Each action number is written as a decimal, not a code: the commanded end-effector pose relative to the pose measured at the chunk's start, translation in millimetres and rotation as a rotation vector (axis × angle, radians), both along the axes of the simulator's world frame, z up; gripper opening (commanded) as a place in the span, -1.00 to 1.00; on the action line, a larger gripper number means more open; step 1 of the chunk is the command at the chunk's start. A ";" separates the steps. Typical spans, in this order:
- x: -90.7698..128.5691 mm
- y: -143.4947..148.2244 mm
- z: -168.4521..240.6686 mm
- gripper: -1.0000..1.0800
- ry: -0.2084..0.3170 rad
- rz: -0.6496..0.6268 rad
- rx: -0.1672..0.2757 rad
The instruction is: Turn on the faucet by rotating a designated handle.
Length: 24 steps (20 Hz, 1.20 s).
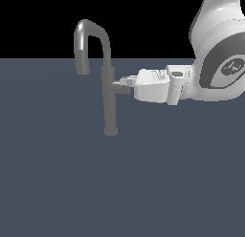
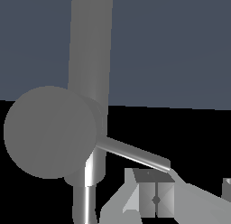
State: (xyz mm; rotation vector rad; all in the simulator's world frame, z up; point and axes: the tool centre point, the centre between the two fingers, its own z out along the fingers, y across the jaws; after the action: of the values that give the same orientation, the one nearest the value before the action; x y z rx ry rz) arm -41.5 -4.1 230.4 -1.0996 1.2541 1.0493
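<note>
1. Filling much of the wrist view, the round end face of the handle (image 2: pixel 49 132) is sitting closest to the lens, with a thin lever (image 2: pixel 133 153) sticking out from its side.
2. Both fingers (image 2: pixel 155 198) of the gripper (image 2: pixel 180 196) are showing just beside the lever's tip; whether they are touching the lever cannot be told.
3. Both fingers are plainly in view at the bottom of the wrist view, their tips closed together, with nothing seen pinched between them.
4. Seen from the exterior view, the white arm (image 1: pixel 217 54) is coming in from the exterior view's right and its wrist is lying roughly level, pointing towards the exterior view's left.
5. At the end of that wrist the gripper (image 1: pixel 125 81) is reaching right up to the handle (image 1: pixel 119 88), which is jutting sideways from the stem towards the exterior view's right.
6. Standing upright on the dark blue-grey floor (image 1: pixel 119 193), the faucet (image 1: pixel 109 102) is rising as a slim grey stem and curving over into a hooked spout that is opening downward on the exterior view's left.
7. Behind the floor, a black background is filling the far part of the scene.
</note>
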 end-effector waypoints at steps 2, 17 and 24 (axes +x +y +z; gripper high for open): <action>-4.9 1.0 -23.5 -1.00 0.022 0.000 0.001; 4.7 -0.6 -70.1 -1.00 0.034 0.001 0.002; 19.1 -3.3 -57.8 -1.00 -0.002 0.007 0.006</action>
State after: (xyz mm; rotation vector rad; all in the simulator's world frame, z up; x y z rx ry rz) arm -28.3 -7.9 186.2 -1.1068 1.2241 1.0579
